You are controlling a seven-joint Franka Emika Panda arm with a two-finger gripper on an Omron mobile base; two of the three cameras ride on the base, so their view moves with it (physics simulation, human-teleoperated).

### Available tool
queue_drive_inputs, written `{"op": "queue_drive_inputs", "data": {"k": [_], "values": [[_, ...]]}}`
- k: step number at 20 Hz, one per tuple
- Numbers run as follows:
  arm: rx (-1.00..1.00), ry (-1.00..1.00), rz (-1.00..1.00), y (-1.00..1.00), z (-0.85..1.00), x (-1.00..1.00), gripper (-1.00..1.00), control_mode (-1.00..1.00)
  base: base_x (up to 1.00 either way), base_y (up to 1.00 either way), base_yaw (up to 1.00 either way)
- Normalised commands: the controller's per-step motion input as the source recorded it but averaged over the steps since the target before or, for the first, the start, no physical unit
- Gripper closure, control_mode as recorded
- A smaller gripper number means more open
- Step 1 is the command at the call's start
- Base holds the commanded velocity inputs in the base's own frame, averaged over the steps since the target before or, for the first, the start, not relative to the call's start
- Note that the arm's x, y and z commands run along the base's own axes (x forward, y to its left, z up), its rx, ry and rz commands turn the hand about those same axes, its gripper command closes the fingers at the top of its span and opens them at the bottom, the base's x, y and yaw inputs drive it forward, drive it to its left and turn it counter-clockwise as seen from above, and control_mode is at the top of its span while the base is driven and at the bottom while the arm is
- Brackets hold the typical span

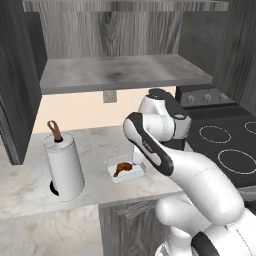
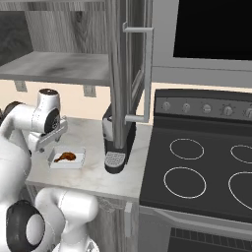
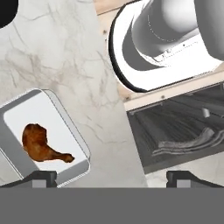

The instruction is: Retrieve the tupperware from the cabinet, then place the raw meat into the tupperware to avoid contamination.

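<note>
Dark fingertips sit far apart at the bottom of my hand view, so I'm calling my hand [image 3: 111, 177] wide open with nothing between them. It hangs above the table, looking down past the near edge of the tupperware [image 3: 70, 140].

And there it is: the tupperware is out of the cabinet and resting flat on the pale marble table [image 1: 30, 185], with the raw meat [image 3: 41, 144] lying inside it, a small brown drumstick on the whitish floor of the container. From the left base view I get the same picture, tupperware [image 1: 137, 172] near the table's front edge, meat [image 1: 122, 168] inside, arm bent over just beside it. The right base view agrees: tupperware [image 2: 78, 158], meat [image 2: 65, 157] in the middle of it.

Working outward from the tupperware: the paper-towel roll [image 1: 64, 167] stands on the table a little way off, further from the stove. The stove [image 2: 197, 172] lies on the tupperware's other side, beyond a dark coffee machine [image 2: 115, 147]. Above it all, the cabinet [image 1: 120, 72] stands open, its grey shelf bare as far as I can see.

My read: both steps look done. Container retrieved, meat in it. All that seems left is for me to pull the arm clear.
</note>
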Motion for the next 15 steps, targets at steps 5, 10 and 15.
{"op": "queue_drive_inputs", "data": {"k": [5, 10, 15], "values": [[0.0, -0.2, 0.0, 0.0, 0.51, -0.63, -1.0, -1.0, 0.0, 0.0, 0.0], [0.0, -0.2, 0.0, 0.0, 0.51, -0.64, -1.0, -1.0, 0.0, 0.0, 0.0], [0.0, -0.19, 0.0, 0.02, 0.51, -0.65, -1.0, -1.0, 0.0, 0.0, 0.0]]}}
